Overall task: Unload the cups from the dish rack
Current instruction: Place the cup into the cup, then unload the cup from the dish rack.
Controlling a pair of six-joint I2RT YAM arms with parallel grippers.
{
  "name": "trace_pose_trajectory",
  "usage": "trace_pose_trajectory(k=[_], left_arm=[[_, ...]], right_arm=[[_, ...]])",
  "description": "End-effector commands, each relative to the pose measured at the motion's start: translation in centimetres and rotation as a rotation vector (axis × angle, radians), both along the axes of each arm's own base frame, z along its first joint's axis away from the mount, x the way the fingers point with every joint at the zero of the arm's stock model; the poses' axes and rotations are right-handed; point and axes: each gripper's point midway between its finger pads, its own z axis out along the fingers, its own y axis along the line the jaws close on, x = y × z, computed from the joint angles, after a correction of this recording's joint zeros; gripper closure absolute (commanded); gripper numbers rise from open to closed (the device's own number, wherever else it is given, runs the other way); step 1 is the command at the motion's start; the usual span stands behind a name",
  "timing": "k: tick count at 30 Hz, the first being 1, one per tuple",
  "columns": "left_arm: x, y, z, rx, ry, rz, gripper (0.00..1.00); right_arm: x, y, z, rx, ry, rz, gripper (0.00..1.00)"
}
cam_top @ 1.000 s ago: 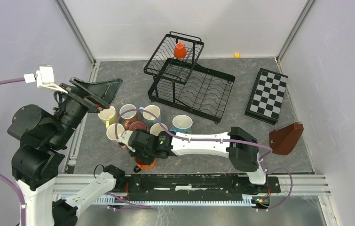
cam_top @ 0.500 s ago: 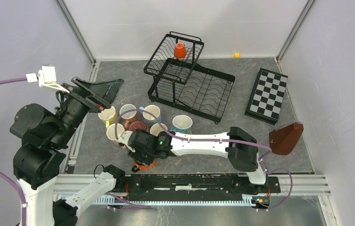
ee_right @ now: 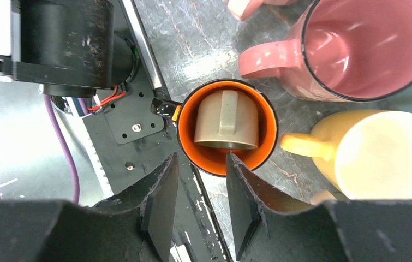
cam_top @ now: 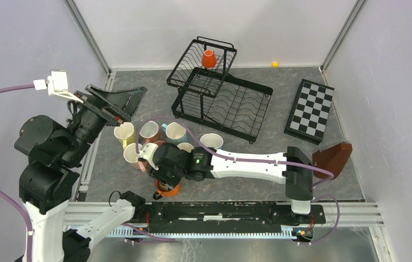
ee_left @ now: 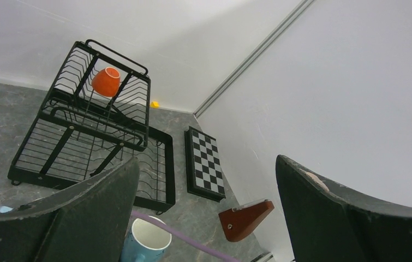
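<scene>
The black wire dish rack [cam_top: 222, 93] stands at the back, with one orange cup [cam_top: 208, 58] upside down in its upper basket. Several cups [cam_top: 149, 131] stand grouped left of centre on the table. Close to the front rail another orange cup [cam_top: 166, 189] stands upright with a beige cup [ee_right: 226, 123] lying inside it. My right gripper [cam_top: 161, 176] hovers over it, open, its fingers either side of the near rim [ee_right: 201, 164] and apart from it. My left gripper [cam_top: 116, 106] is wide open and raised at the left, facing the rack [ee_left: 89, 136], holding nothing.
A pink cup [ee_right: 367, 49] and a yellow cup [ee_right: 383, 153] stand right beside the orange one. A checkered board [cam_top: 309, 111] and a brown wedge [cam_top: 332, 160] lie at the right. A blue cup [cam_top: 211, 142] stands near the rack's front. The black base rail [cam_top: 231, 210] runs along the near edge.
My right gripper has opened and let go of the orange cup's rim, which now shows from under it. The left arm has barely moved.
</scene>
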Motion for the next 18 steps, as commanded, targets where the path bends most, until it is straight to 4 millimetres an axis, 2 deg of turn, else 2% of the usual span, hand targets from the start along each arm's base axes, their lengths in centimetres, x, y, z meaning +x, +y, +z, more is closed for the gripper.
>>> trace_pose_trajectory(k=[1, 4, 8, 14, 18], left_arm=[[0.0, -0.9, 1.8, -0.045, -0.040, -0.044, 0.00], [0.2, -1.2, 2.3, -0.052, -0.045, -0.056, 0.00], [0.4, -1.5, 3.1, -0.065, -0.058, -0.068, 0.00], [0.5, -1.6, 4.7, -0.076, -0.087, -0.070, 0.00], [1.1, -2.0, 5.1, -0.074, -0.094, -0.074, 0.00]], right_arm=[[0.7, -0.4, 5.1, 0.099, -0.069, -0.022, 0.56], [1.4, -1.1, 7.3, 0.131, -0.104, -0.046, 0.53], [2.7, -2.4, 10.2, 0.178, -0.142, -0.088, 0.42], [5.6, -5.7, 13.5, 0.245, -0.181, -0.188, 0.22], [7.9, -8.6, 15.4, 0.290, -0.207, -0.283, 0.09]])
